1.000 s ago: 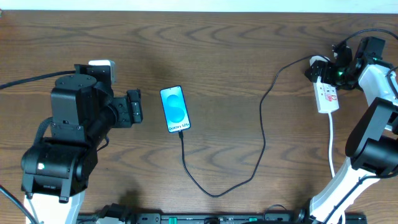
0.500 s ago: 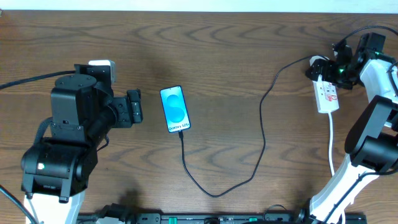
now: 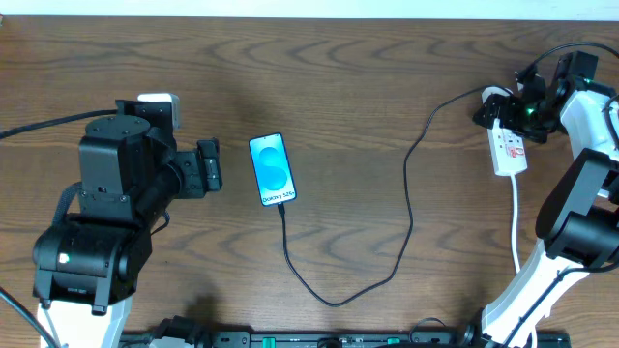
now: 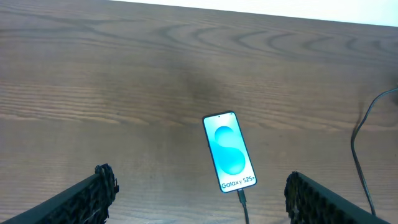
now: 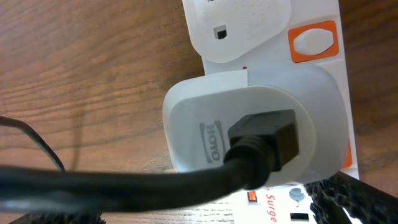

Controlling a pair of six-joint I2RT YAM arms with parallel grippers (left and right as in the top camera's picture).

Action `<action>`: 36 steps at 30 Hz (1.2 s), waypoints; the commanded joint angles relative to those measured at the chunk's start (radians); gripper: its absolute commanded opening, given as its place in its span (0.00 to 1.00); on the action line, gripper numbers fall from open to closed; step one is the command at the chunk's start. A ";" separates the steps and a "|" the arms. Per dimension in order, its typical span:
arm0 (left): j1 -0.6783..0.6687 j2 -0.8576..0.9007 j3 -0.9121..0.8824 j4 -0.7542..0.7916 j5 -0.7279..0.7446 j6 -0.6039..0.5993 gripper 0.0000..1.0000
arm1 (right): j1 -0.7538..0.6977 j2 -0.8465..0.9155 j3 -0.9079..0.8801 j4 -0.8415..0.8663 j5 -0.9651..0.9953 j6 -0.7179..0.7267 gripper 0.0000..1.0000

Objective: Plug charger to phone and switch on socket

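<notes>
The phone point(image 3: 272, 169) lies face up mid-table, blue screen lit; it also shows in the left wrist view point(image 4: 229, 152). The black charger cable point(image 3: 407, 208) has its plug tip in the phone's near end point(image 4: 241, 198) and loops right to a white adapter point(image 5: 242, 118) seated in the socket strip point(image 3: 510, 150). My right gripper point(image 3: 510, 108) is open over the strip's far end, its fingers either side of the adapter point(image 5: 199, 214). An orange switch point(image 5: 314, 40) sits beyond the adapter. My left gripper point(image 3: 208, 166) is open and empty, left of the phone.
The strip's thick white cord point(image 3: 518, 227) runs toward the front edge beside the right arm's base. The left arm's bulk point(image 3: 106, 213) stands at the left. Bare wooden tabletop point(image 3: 348, 87) lies behind the phone.
The right wrist has shifted very slightly at the strip's far end. The phone, cable and left arm have not moved.
</notes>
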 commanded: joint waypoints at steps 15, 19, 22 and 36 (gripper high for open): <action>-0.002 0.004 0.011 0.000 -0.009 0.010 0.88 | 0.033 0.016 0.017 0.038 0.002 -0.136 0.99; -0.002 0.004 0.011 0.000 -0.009 0.010 0.89 | 0.033 0.016 0.017 0.042 0.000 -0.135 0.99; -0.002 0.004 0.011 0.000 -0.009 0.010 0.89 | 0.033 0.016 0.017 0.042 -0.016 -0.129 0.99; -0.002 0.004 0.011 0.000 -0.009 0.010 0.88 | 0.041 0.016 -0.041 0.051 -0.063 -0.042 0.99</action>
